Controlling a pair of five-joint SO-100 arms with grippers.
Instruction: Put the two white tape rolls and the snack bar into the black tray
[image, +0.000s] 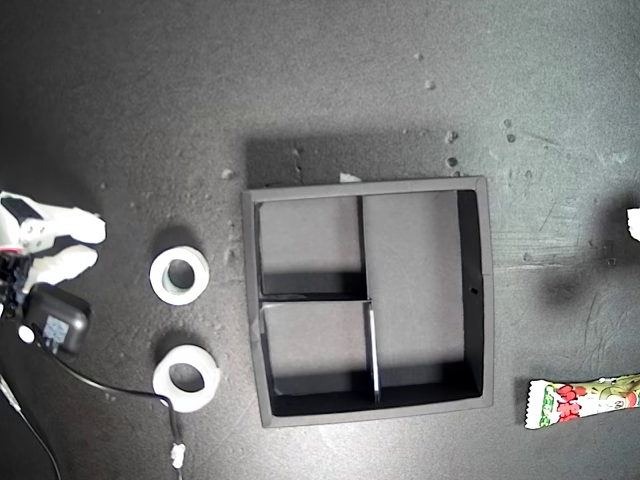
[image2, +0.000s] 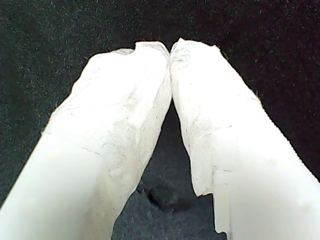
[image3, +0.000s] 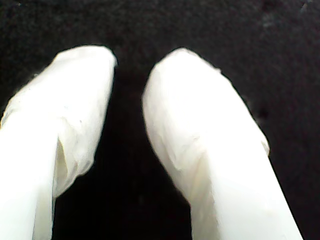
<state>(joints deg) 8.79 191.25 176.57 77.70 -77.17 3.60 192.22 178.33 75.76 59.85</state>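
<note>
My first gripper (image2: 170, 52) has its fingers pressed together, empty; my second gripper (image3: 129, 65) stands slightly parted, empty. An arm at the exterior view's left sits nearest the two white tape rolls (image: 180, 275) — black tray (image: 478, 186) beyond, snack bar (image: 582, 398) farthest right.

Dark grey tabletop (image: 330, 80), scuffed and dusted with pale crumbs (image: 450, 135). Small black box (image: 58, 322) beside the tabletop's edge at the exterior view's left, thin black cable (image: 110, 385) trailing from it.
</note>
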